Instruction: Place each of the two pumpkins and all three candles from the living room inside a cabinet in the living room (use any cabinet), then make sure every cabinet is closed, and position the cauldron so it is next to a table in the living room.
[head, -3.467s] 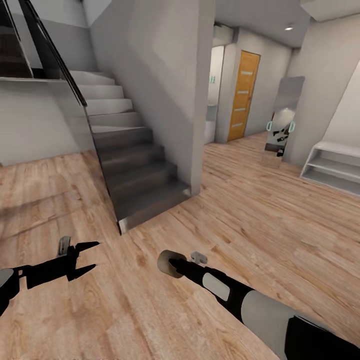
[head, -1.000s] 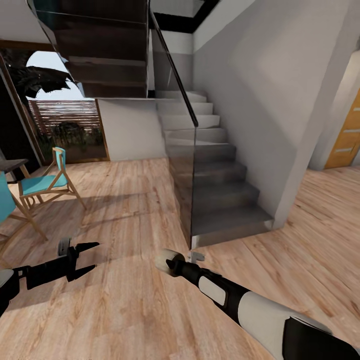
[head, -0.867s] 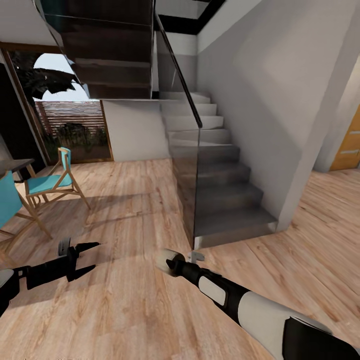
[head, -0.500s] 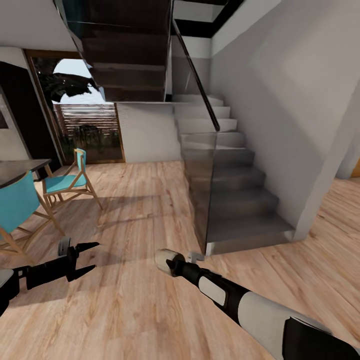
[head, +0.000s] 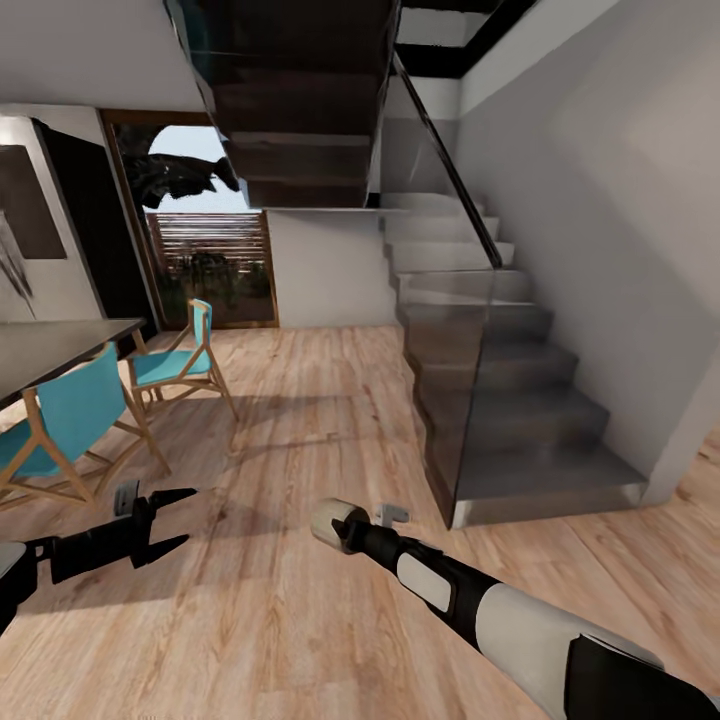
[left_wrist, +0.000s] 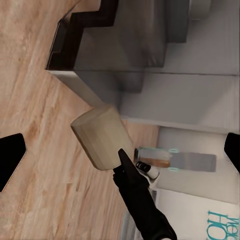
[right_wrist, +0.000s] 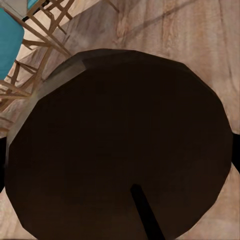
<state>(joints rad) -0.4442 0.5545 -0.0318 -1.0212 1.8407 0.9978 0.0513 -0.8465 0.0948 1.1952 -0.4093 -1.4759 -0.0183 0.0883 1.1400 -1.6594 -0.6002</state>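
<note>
A: What's being carried by the right gripper (head: 338, 524)?

B: A candle (head: 330, 523) is being held at the arm's tip, above the wood floor (head: 300, 620), approx. level w/ the foot of the stairs (head: 520, 420). In the left wrist view the fingers are being pressed against its side, near one flat end.

A: And the left gripper (head: 178, 518)?

B: It's being held wide open, nothing betw. the fingers.

A: How's the candle likely being handled?

B: Probably light and stiff, w/ a smooth, maybe waxy side, so slipping or tilting is being risked. A hold nearer mid-height is being judged safer than the end.

A: Other things around?

B: Blue chairs (head: 70, 420) are being seen beside a dark table's corner (head: 60, 345).
</note>
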